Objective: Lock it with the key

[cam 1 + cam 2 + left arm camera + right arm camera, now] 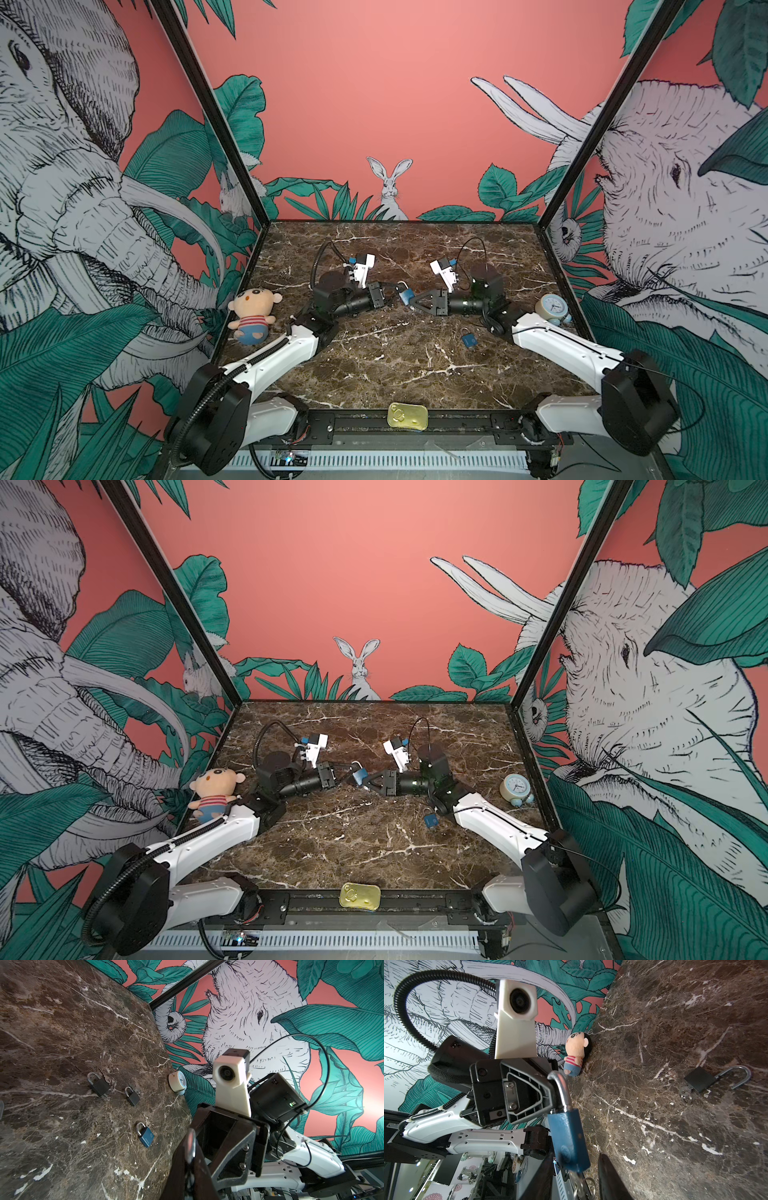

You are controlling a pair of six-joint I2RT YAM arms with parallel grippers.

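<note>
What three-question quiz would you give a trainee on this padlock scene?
1. True or false: the left jaws are shut on the shackle of the held blue padlock.
2. Where is that padlock's key? A) flat on the table B) at the padlock's keyhole end, between the open right jaws C) clamped in the left jaws
3. In the left wrist view, how many padlocks lie on the marble table?
Key: 1 true. 2 B. 3 three: two black padlocks and one loose blue padlock.
</note>
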